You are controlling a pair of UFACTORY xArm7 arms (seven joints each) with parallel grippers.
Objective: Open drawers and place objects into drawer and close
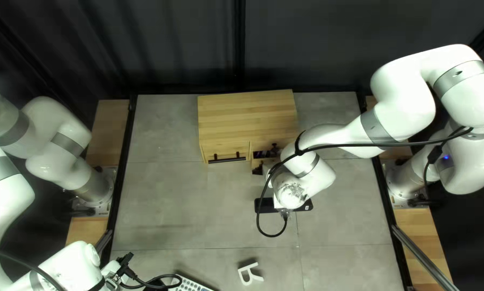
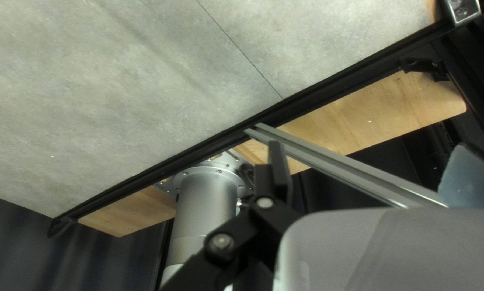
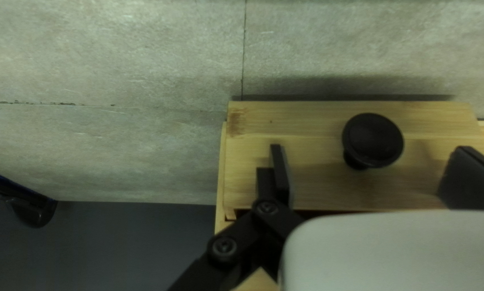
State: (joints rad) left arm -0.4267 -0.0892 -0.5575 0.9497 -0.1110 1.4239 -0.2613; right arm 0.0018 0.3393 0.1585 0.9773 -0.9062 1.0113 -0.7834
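drawer cabinet [image 1: 247,116] toward the far edge of the table [image 1: 172,205]. likely at the opening step, with right gripper [image 3: 370,147] wide, round knob [image 3: 372,137] between fingers; next, close and pull. left gripper [image 2: 371,156] wide too. count: one cabinet, one bar handle [image 1: 225,160], one white letter [image 1: 248,267], at least one knob, view partly blocked.

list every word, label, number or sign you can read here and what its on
"R": the white letter itself, a cut-out shape lying on the table.
Key markings on the keyboard-like thing: too small to read.
Dark mark on the right arm's grey band: too small to read.
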